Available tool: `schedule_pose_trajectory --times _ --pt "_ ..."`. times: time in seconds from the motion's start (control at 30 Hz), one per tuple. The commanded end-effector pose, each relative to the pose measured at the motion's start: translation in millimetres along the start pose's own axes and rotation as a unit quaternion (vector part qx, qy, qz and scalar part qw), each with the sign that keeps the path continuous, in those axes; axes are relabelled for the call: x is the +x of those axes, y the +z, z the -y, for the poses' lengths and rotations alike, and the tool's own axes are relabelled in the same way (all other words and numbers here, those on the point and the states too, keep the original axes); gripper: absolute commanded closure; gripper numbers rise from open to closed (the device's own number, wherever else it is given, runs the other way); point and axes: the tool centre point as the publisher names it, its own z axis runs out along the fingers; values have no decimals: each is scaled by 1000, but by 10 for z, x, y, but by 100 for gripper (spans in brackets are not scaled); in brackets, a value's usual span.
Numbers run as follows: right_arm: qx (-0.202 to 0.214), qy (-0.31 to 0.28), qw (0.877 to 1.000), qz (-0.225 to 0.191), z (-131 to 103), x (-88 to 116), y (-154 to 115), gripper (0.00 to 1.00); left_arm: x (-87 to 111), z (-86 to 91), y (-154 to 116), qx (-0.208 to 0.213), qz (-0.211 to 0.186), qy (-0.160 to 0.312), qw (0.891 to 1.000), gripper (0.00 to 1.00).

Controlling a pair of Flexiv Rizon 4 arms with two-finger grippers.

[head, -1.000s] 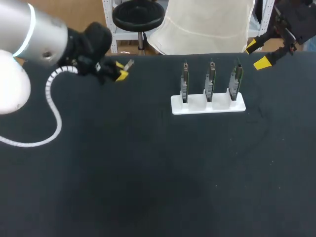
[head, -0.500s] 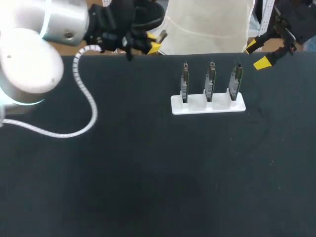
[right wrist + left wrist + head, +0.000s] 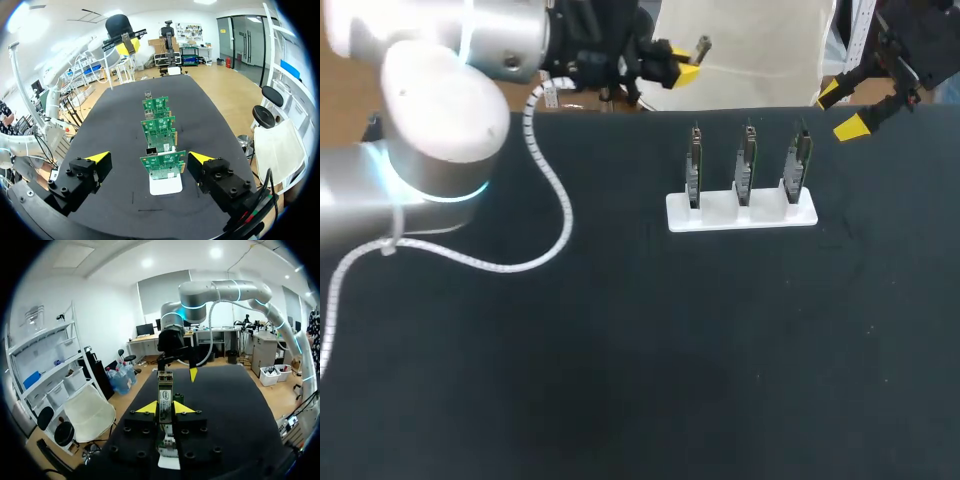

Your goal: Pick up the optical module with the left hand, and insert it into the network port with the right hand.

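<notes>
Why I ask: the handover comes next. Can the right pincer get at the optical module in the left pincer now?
Probably yes. The right pincer is open, the optical module juts from the left pincer toward it, and nothing seems to stand between them.

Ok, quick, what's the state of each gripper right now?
Left gripper: shut on the optical module.
Right gripper: open, holding nothing.

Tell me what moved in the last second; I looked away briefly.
The left claw, shut on the module, swung to its right along the table's far edge, nearer the rack. The right claw, open, and the rack with its three boards stayed put.
</notes>
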Motion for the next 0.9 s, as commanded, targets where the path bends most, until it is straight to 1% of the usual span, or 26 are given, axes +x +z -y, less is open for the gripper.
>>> schedule_pose_trajectory --times 0.03,0.17,0.47,0.6,0.9 --pt "3 -1 1000 0 -27 4 4 0 -94 -60 284 8 33 5 999 100" --pt "3 -1 1000 0 -27 4 4 0 -183 -56 462 20 43 13 999 100" --pt "3 -1 1000 0 -27 4 4 0 -330 -51 828 53 78 7 995 100" --pt "3 -1 1000 0 -27 4 4 0 -361 -25 973 72 93 -3 993 100" --pt "3 -1 1000 0 -27 4 4 0 -384 44 1233 98 109 -15 989 100"
